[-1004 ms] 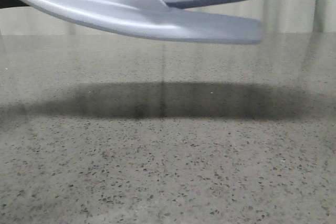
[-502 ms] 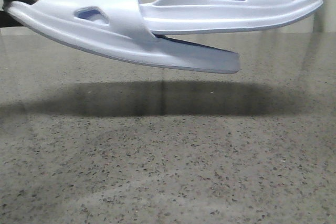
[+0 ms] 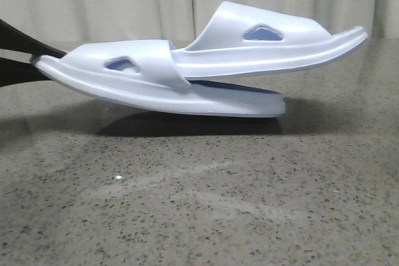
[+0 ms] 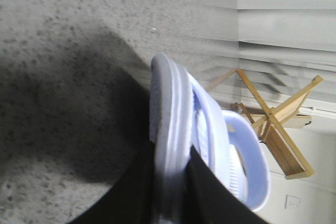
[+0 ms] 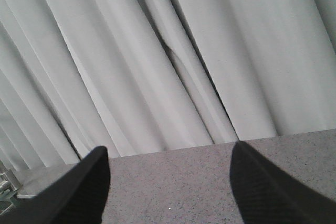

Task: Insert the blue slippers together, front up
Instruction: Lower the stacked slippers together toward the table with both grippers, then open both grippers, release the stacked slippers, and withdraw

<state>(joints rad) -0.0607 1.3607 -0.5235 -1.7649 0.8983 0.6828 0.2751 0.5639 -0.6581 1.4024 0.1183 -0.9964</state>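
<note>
Slippers: the pair of very pale blue moulded foam slide slippers [image 3: 206, 73] is nested, one slipper's end pushed under the wide strap of the other, so the two read as one long piece with both straps and their triangular side holes facing up.
Position: the lower slipper's free end looks to rest on or sit just above the speckled grey stone desk [image 3: 199, 204]; the shadow beneath is tight, but I cannot tell for sure whether it touches.
Left gripper: the left gripper [image 4: 170, 182] has its black jaws closed on the sole edge of the lower slipper at the end nearest it, one jaw on each side of the thick sole. Holding that one end probably lets the joined pair be lowered level without the inserted slipper sliding out.
Right gripper: the right gripper [image 5: 168, 182] has its jaws spread wide and holds nothing; between them I see only desk and pale pleated curtain [image 5: 157, 56].
Stage: judging by the nesting, the insertion is done, and setting down and letting go remain.
Risk: a quick release could tip the raised upper slipper.
</note>
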